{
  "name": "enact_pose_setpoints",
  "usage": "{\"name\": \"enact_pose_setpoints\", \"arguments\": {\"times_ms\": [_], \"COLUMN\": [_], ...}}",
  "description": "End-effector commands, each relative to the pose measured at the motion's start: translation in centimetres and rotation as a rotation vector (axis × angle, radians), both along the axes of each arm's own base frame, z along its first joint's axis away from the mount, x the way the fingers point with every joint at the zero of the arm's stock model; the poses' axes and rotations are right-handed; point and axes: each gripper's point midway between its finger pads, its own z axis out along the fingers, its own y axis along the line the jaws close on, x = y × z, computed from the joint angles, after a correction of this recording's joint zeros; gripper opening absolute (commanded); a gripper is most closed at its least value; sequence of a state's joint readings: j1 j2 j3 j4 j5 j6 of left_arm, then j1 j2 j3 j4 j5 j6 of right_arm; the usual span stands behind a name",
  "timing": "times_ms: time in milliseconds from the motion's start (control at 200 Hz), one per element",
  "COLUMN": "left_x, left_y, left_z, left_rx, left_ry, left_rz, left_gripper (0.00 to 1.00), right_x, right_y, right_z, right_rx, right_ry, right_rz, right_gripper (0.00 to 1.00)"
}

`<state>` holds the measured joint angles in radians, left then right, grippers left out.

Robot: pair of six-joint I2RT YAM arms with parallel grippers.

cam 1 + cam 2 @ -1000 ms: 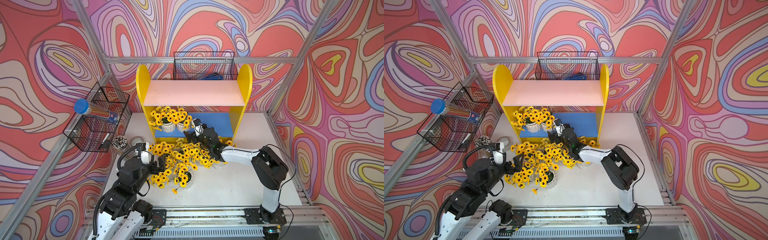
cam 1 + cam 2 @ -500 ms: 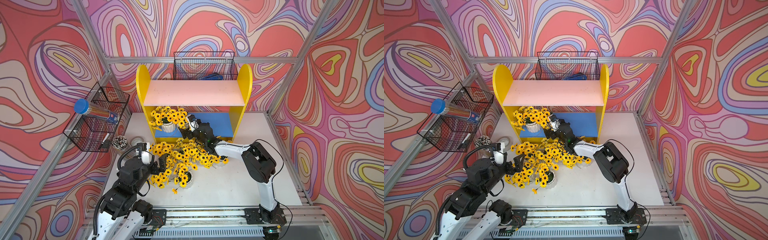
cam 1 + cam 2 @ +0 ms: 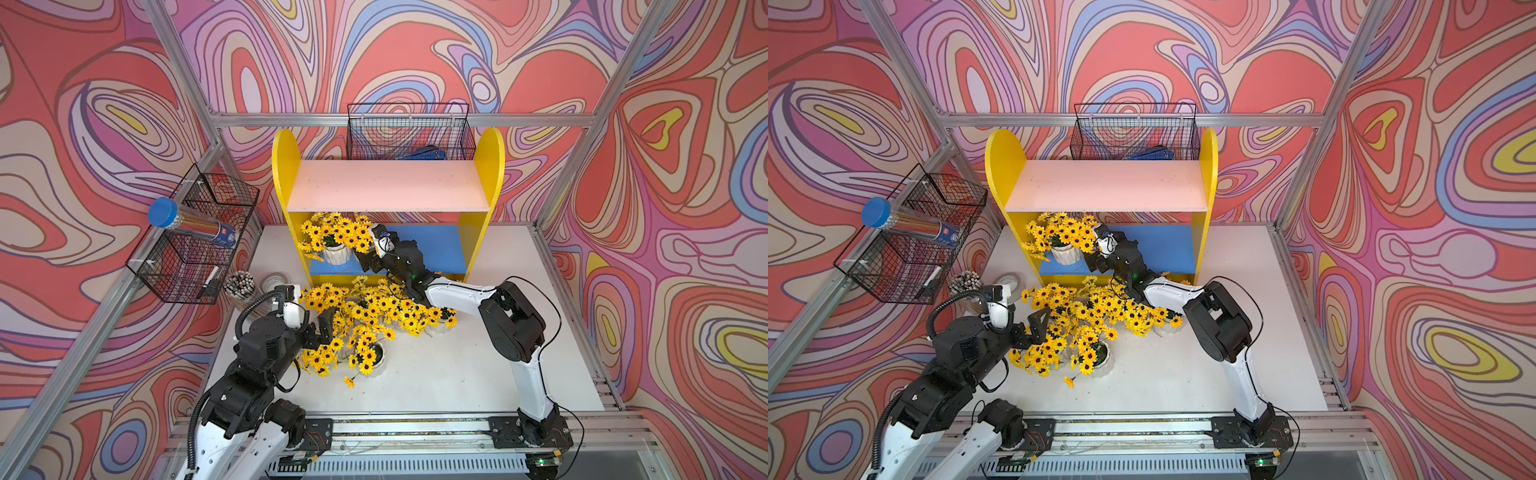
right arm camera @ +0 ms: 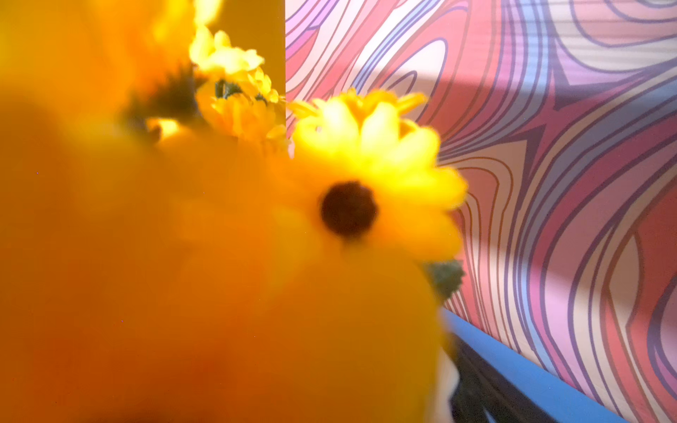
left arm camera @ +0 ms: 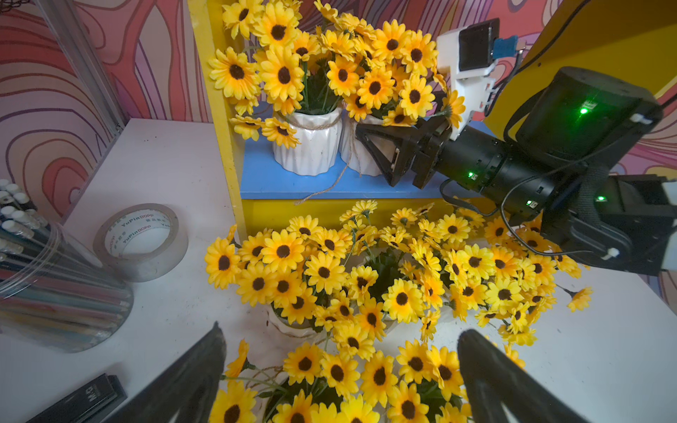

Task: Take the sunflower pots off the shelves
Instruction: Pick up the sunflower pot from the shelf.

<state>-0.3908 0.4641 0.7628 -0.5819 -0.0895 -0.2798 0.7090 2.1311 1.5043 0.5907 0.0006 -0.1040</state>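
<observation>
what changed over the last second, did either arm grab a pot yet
The right gripper pushed further in along the blue lower board and now stands open at one of the two sunflower pots left there; nothing is gripped yet. The left gripper stayed open over the flowers on the table, and no pot moved.

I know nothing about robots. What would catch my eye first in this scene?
A heap of yellow sunflowers in small white pots crowds the table in front of the yellow shelf unit. On its blue lower board stand two more sunflower pots, with the right arm's open pincer right beside them. Swirling red, pink and purple walls surround everything.
</observation>
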Motion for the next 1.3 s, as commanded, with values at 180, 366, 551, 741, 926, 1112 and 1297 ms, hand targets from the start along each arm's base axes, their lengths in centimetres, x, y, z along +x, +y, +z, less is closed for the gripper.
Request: {"name": "enact_pose_setpoints", "arguments": {"times_ms": [180,366,551,741,926,1112,1297], "left_x": [0.1,0.1,0.1,0.2,0.2,0.2,0.3], "left_y": [0.0,-0.1,0.0,-0.1,-0.2,-0.3,-0.4], "left_z": [0.1,0.1,0.1,0.0,0.1,0.1,0.1], "left_rx": [0.010,0.010,0.012,0.014,0.012,0.008,0.003], "left_ry": [-0.016,-0.017,-0.018,-0.016,-0.017,-0.018,-0.015], "left_rz": [-0.009,-0.011,-0.010,-0.014,-0.016,-0.021,-0.028], "left_gripper": [1.00,1.00,1.00,1.00,1.00,1.00,1.00], "right_x": [1.4,1.1,0.9,0.5,0.1,-0.2,-0.2], "right_y": [0.3,0.9,1.1,0.8,0.6,0.1,-0.5], "right_z": [-1.2,-1.6,-1.3,-1.5,-1.1,-0.1,0.9], "right_rx": [0.012,0.008,0.019,0.021,0.031,0.039,0.044], "right_ry": [0.020,0.028,0.022,0.019,0.020,0.009,-0.008], "right_rz": [0.015,0.051,0.069,0.070,0.079,0.071,0.055], "right_gripper": [0.97,0.91,0.78,0.51,0.19,0.00,0.00]}}
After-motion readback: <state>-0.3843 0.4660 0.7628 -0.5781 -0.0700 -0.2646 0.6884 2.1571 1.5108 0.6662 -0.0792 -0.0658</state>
